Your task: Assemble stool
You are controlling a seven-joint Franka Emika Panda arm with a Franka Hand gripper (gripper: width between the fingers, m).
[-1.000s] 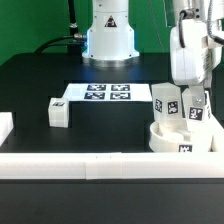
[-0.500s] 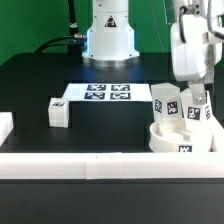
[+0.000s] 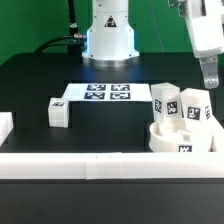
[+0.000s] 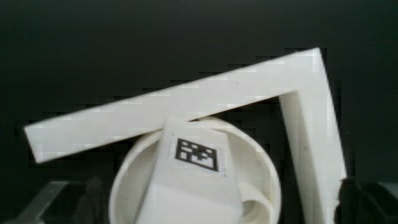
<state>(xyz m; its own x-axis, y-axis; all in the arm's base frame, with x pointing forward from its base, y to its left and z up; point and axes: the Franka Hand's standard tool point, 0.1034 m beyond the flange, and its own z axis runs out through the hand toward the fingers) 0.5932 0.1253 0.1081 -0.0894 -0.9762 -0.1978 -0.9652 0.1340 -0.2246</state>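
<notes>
The white ring-shaped stool seat lies at the exterior view's right, against the front rail. Two tagged leg blocks stand upright in it, one on the left and one on the right. A third leg block lies loose on the table to the left. My gripper hangs open above the right leg, clear of it, with nothing held. From the wrist view I look down on the seat and a tagged leg between the spread jaws.
The marker board lies flat at the table's middle, in front of the robot base. White border rails run along the front edge and form a corner beside the seat. A white piece sits at the far left.
The gripper was shut on the right leg standing in the seat. It has opened, let the leg go and risen just above it. The leg stays upright.
</notes>
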